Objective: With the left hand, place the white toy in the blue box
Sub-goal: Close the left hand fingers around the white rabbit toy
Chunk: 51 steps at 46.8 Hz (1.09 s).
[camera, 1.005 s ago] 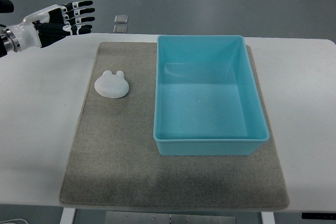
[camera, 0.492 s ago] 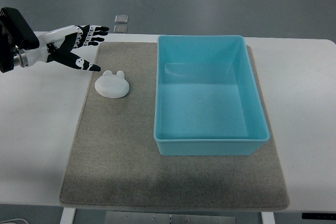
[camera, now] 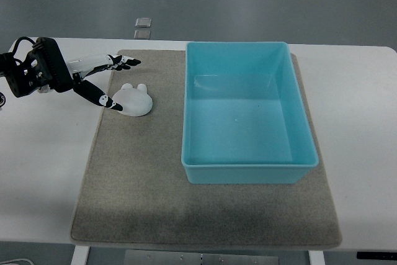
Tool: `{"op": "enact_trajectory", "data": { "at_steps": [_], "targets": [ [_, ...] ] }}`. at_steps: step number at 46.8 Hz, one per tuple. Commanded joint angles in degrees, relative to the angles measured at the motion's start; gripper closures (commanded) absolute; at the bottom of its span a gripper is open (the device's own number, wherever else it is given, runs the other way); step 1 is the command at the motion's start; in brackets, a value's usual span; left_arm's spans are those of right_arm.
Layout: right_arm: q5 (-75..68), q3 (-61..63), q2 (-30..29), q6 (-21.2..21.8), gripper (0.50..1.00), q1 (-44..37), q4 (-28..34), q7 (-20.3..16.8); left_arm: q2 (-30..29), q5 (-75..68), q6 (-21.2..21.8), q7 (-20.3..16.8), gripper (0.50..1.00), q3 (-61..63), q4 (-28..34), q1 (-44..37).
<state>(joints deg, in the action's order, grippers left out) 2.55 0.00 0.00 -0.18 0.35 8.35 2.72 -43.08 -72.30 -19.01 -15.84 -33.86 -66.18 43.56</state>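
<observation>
Spread and holding nothing, the fingers (camera: 124,62) of the left hand (camera: 99,77) reach in from the left edge of a white table (camera: 43,153). Its thumb tip sits just beside the left edge of the white toy (camera: 133,99); contact cannot be made out. The other fingers point to the right just beyond the toy's far side. That toy, a flat rounded shape with two small ears, lies on a grey mat (camera: 142,184). To its right, on the same mat, stands the blue box (camera: 248,169), open-topped, apart from the toy.
</observation>
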Motion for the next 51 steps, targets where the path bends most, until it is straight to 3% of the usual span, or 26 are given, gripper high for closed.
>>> {"op": "enact_trajectory", "data": {
  "at_steps": [1, 20, 31, 35, 44, 51],
  "targets": [
    [0.0, 0.0, 0.0, 0.0, 0.564, 0.0, 0.0, 0.0, 0.72, -0.82, 2.48, 0.02, 0.519, 1.6, 0.09, 0.03],
    [0.0, 0.0, 0.0, 0.0, 0.564, 0.0, 0.0, 0.0, 2.21, -6.97, 4.77, 0.02, 0.536, 3.18, 0.27, 0.03],
    [0.0, 0.0, 0.0, 0.0, 0.564, 0.0, 0.0, 0.0, 2.39, -10.84, 4.77, -0.07, 0.684, 3.18, 0.35, 0.29],
    [0.0, 0.0, 0.0, 0.0, 0.564, 0.0, 0.0, 0.0, 2.65, -11.02, 4.86, 0.02, 0.803, 3.18, 0.44, 0.47],
    [0.0, 0.0, 0.0, 0.0, 0.564, -0.09, 0.0, 0.0, 2.65, -11.02, 5.47, 0.02, 1.0, 3.18, 0.53, 1.17],
    [0.0, 0.0, 0.0, 0.0, 0.564, 0.0, 0.0, 0.0, 2.48, -11.02, 5.47, 0.02, 1.0, 3.18, 0.62, 1.79]
  ]
}}
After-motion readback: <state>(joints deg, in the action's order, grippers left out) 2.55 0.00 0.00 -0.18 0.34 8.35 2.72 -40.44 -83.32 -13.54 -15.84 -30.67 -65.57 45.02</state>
